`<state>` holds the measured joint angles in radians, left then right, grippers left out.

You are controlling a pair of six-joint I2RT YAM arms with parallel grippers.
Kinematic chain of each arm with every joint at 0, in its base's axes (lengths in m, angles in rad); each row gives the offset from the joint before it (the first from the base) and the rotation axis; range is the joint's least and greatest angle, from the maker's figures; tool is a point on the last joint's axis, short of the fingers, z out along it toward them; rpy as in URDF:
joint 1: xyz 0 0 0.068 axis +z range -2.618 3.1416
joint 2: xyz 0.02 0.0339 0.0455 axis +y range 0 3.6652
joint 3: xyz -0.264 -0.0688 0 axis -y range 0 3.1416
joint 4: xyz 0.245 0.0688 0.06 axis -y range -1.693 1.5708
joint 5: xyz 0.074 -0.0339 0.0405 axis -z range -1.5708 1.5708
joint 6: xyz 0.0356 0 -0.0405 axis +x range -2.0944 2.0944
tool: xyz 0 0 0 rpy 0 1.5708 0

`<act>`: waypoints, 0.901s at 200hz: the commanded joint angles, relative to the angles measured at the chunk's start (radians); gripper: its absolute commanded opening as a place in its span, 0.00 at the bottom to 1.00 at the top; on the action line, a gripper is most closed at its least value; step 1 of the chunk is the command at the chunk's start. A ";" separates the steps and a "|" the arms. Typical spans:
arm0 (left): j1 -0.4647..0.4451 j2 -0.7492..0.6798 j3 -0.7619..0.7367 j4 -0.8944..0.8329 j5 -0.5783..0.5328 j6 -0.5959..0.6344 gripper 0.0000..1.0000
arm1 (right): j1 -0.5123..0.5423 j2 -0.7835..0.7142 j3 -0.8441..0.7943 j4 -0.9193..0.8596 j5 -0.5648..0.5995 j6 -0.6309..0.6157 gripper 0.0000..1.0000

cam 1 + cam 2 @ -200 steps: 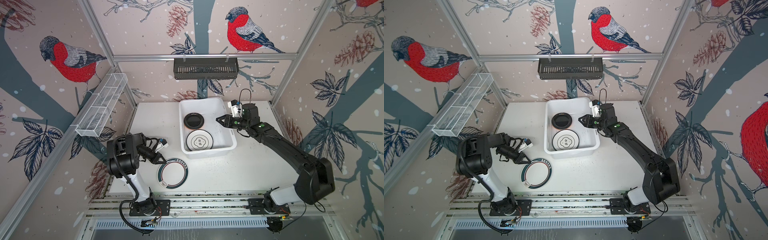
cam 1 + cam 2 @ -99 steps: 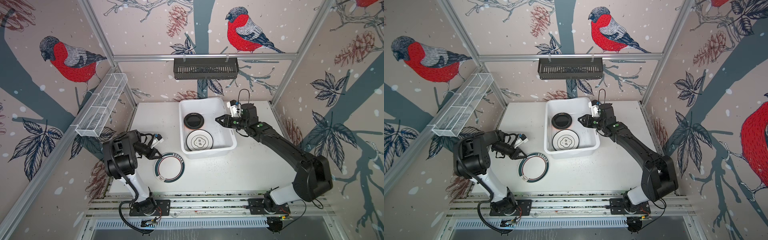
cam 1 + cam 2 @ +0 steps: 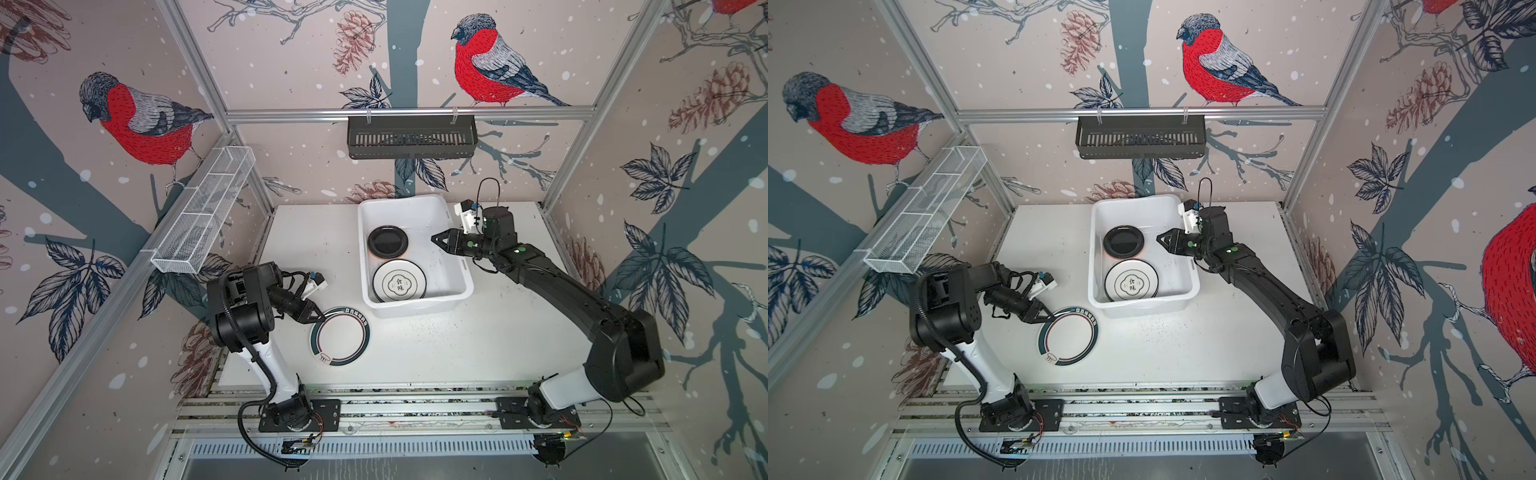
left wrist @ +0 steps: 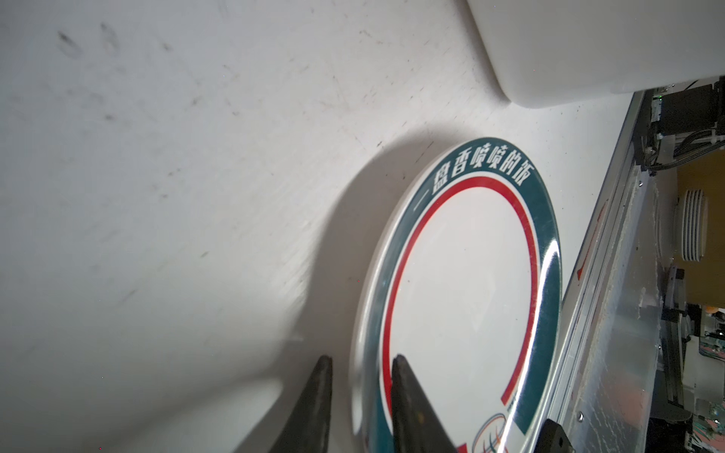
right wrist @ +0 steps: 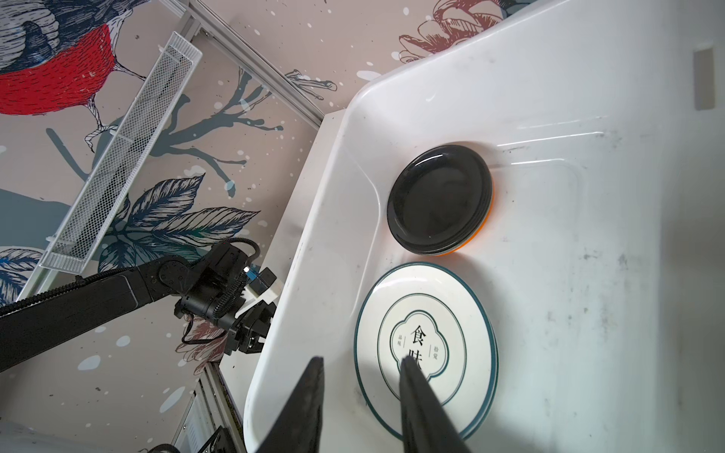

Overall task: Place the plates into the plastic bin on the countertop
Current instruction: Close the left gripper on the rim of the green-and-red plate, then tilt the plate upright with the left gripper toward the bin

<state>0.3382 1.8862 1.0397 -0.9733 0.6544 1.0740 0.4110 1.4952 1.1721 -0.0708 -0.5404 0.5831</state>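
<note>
Nearest, in front of the plastic bin (image 3: 415, 309) (image 3: 1142, 309) and off its left front corner, a green-rimmed plate (image 3: 339, 336) (image 3: 1068, 337) lies on the countertop (image 3: 457, 353) (image 3: 1183, 353), close to the bin but not touching it. The left gripper (image 3: 318, 318) (image 3: 1048, 316) sits at the plate's edge on the side away from the bin. In the left wrist view the gripper (image 4: 361, 359) has its jaws narrowly parted astride the plate (image 4: 463, 294): one finger is outside the rim with a sliver of countertop (image 4: 196, 157) showing between, the other is over the plate's face, though whether that one touches the plate I cannot tell.

Inside the bin, at its near end, lies a white plate (image 3: 399, 284) (image 3: 1131, 284) (image 5: 425, 345) with a thin dark rim and lettering in the middle. Behind it, toward the bin's far end, a black plate (image 3: 387, 242) (image 3: 1123, 241) (image 5: 439, 198) sits on an orange plate (image 5: 488, 219), of which only an edge shows. The right gripper (image 3: 434, 239) (image 3: 1159, 239) (image 5: 361, 359) hangs over the bin's right side, level with the black plate, its jaws a little apart and holding nothing.

Beyond the bin a black slotted rack (image 3: 411, 137) hangs on the far wall; left of the bin, a wire-mesh basket (image 3: 203, 220) hangs on the side rail.
</note>
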 commanded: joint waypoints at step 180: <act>0.004 -0.030 0.035 -0.063 -0.004 0.032 0.02 | -0.006 -0.017 -0.015 0.046 -0.010 0.015 0.35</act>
<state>0.3405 1.8717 1.0573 -1.0519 0.6540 1.0794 0.4049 1.4857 1.1572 -0.0589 -0.5461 0.5842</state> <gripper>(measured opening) 0.102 0.346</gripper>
